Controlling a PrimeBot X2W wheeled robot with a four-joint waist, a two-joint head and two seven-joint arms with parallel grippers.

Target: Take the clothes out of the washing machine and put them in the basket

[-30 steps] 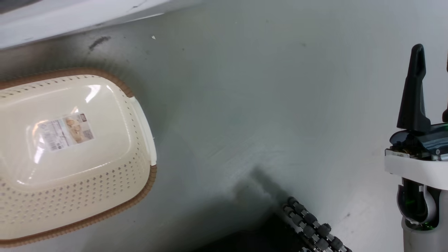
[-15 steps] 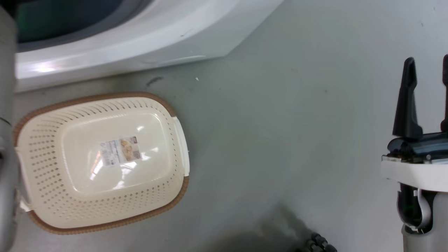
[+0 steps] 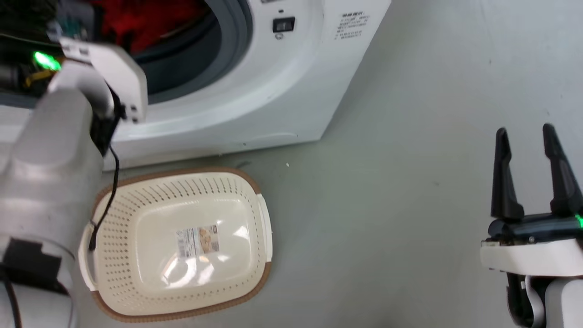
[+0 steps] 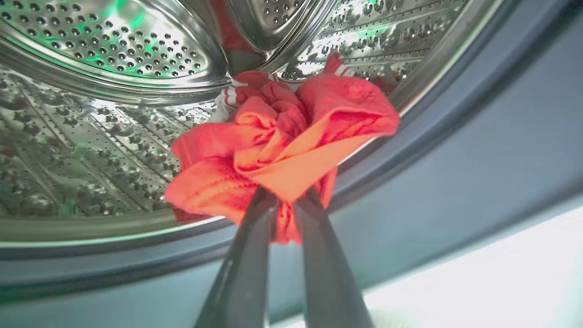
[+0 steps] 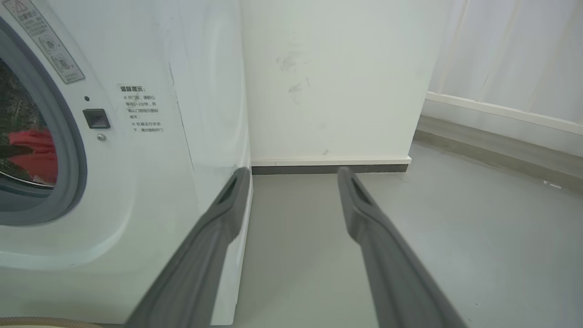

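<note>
Clamped tight on the clothes (image 4: 282, 141) with the left gripper (image 4: 286, 212), at the washing machine (image 4: 114, 91) drum mouth. Spread wide at the right gripper (image 3: 524, 132), over the floor (image 3: 387, 205).

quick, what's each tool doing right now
left tool: shut on the clothes
right tool: open, holding nothing

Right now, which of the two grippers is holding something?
The left gripper: it is shut on the red clothes inside the washing machine. The right gripper is open and empty, over the floor.
</note>
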